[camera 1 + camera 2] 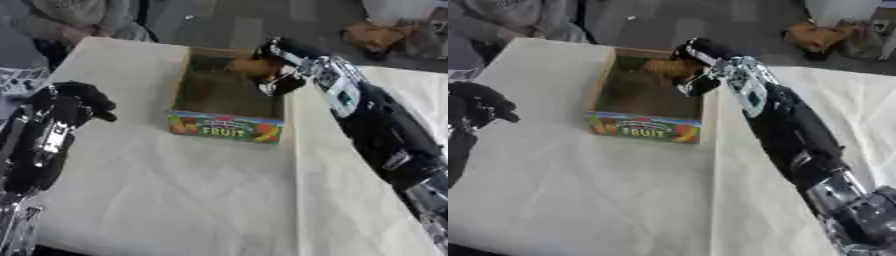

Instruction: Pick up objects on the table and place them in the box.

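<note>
Holding a rounded orange-brown object in its curled fingers, your right hand hangs over the far end of the open cardboard box with the printed fruit label — the object sits directly above the box floor, so the release is straight down. Your left hand, fingers curled on nothing, idles well left of the box.

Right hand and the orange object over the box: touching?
Touching. The left eye view shows the right hand with fingers curled round the orange object, no gap between them, above the far end of the box.
</note>
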You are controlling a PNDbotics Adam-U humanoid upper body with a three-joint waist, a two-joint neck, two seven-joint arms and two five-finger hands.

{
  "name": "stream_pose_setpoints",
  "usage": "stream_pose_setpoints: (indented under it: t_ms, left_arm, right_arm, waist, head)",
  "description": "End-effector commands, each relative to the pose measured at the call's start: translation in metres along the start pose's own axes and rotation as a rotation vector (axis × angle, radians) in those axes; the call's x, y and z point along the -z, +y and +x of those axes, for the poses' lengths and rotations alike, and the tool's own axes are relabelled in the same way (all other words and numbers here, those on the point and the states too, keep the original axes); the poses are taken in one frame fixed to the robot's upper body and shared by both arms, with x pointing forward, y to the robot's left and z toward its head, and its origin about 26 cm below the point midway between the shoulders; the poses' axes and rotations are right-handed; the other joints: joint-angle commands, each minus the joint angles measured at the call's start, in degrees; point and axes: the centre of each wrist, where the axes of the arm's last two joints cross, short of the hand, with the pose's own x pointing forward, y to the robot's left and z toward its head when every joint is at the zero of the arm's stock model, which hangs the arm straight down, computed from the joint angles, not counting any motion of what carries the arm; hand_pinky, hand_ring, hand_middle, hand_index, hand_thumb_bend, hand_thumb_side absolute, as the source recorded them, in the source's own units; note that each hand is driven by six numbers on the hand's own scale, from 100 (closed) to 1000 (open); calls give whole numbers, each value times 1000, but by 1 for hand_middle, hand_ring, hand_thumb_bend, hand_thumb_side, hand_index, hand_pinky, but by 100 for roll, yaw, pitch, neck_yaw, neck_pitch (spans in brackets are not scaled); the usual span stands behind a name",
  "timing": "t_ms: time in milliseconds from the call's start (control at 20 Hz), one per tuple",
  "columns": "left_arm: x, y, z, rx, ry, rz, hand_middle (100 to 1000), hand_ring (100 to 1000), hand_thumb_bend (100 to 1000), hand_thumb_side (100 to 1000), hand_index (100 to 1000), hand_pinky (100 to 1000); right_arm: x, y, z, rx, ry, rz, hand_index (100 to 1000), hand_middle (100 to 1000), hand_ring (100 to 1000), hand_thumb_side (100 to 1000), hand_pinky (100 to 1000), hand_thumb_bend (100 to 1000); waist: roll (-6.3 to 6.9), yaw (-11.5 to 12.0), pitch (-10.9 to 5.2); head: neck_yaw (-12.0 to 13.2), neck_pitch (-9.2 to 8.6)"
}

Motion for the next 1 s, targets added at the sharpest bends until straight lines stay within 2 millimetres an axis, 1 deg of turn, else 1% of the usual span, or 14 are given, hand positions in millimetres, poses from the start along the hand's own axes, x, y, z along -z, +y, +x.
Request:
stream_pose_setpoints:
  t_ms: [50, 250, 400, 450, 500, 550, 600, 950, 1000]
  left_arm:
    - [8, -2, 11, -1, -45, -27, 599, 657, 100, 468, 713, 617]
    - [10, -3, 12, -7, -51, -37, 599, 658, 100, 468, 713, 617]
    - [10, -4, 12, -8, -52, -38, 599, 657, 100, 468, 713, 617]
    - [10, -4, 12, -9, -52, -39, 597, 658, 100, 468, 713, 617]
    - [10, -4, 12, -11, -52, -42, 599, 658, 100, 470, 714, 617]
    - [10, -4, 12, -10, -52, -44, 599, 658, 100, 470, 714, 617]
    - [10, -4, 12, -10, -51, -45, 599, 658, 100, 470, 714, 617]
    - [10, -4, 12, -8, -51, -45, 599, 658, 100, 470, 714, 617]
    - [11, -4, 12, -9, -51, -46, 599, 660, 100, 475, 715, 617]
  right_arm:
    - [9, -7, 9, -9, -21, -10, 604, 448, 586, 109, 641, 100]
    - [12, 5, 11, -1, -24, 22, 614, 458, 598, 114, 645, 100]
    - [12, 7, 11, 0, -23, 31, 617, 460, 600, 114, 646, 100]
    - [12, 8, 11, 0, -22, 33, 706, 518, 658, 100, 671, 350]
    - [12, 16, 10, 1, -12, 61, 730, 558, 676, 132, 678, 100]
    - [13, 22, 9, 1, -4, 94, 730, 558, 676, 132, 678, 100]
    - [13, 24, 9, 2, -1, 116, 730, 558, 676, 132, 678, 100]
    - [13, 23, 8, 6, 1, 147, 730, 558, 676, 132, 678, 100]
    - [12, 25, 7, 6, 5, 154, 920, 825, 864, 695, 779, 100]
  waist:
    - [25, 18, -85]
    - [25, 28, -80]
    - [25, 28, -79]
    - [25, 28, -78]
    - [22, 30, -69]
    - [23, 30, -66]
    - [23, 29, -64]
    - [25, 26, -62]
    - [21, 24, -60]
  head:
    - [-61, -93]
    - [-52, -92]
    - [-49, -91]
    - [-48, -91]
    - [-45, -96]
    - [-42, -97]
    - [-39, -97]
    - [-35, -97]
    - [-33, -108]
